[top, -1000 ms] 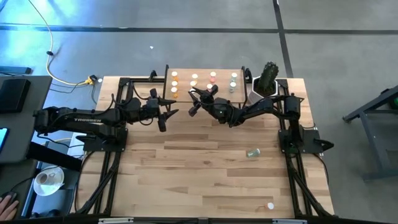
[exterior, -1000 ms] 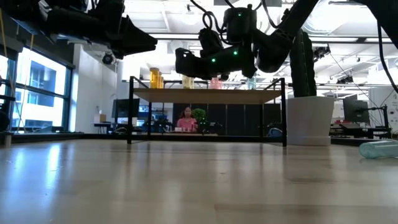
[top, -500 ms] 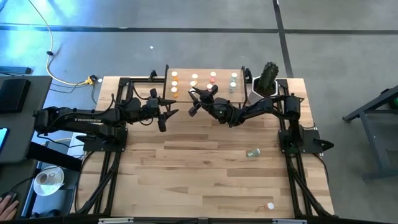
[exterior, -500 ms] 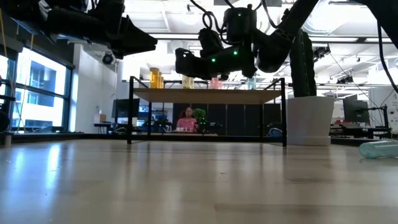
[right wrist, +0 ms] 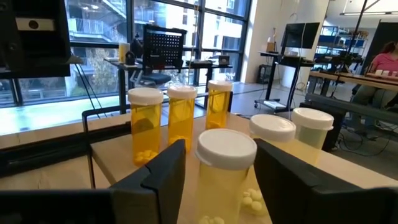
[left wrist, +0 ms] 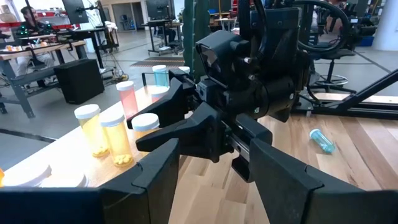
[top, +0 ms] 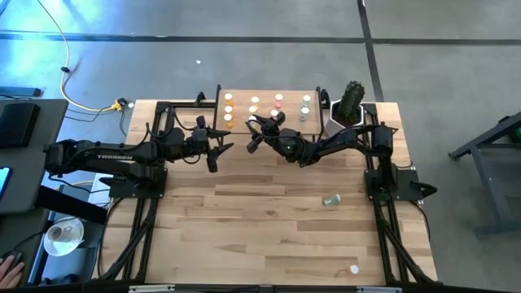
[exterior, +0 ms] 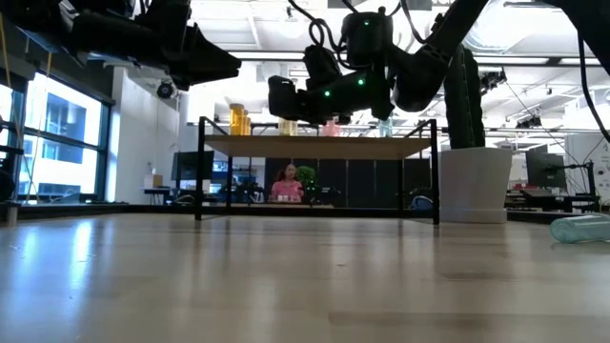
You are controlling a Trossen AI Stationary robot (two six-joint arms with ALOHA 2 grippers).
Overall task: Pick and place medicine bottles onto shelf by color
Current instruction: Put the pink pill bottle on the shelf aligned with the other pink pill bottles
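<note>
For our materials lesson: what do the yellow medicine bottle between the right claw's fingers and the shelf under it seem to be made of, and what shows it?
The yellow bottle: probably translucent plastic, since the pills show through its tinted wall; its white cap looks like matte opaque plastic.
The shelf: a pale board with a smooth, unglossy face, likely light wood or laminate, on thin black legs that look like metal.

One text can be read: the white word "TROSSEN" on the upper side of the left arm point(top: 110, 157), in the high view, on the long dark segment that reaches from the left edge of the counter toward the middle. No lettering is legible on the bottles, their caps, the shelf, the right arm or anything in the room behind.
</note>
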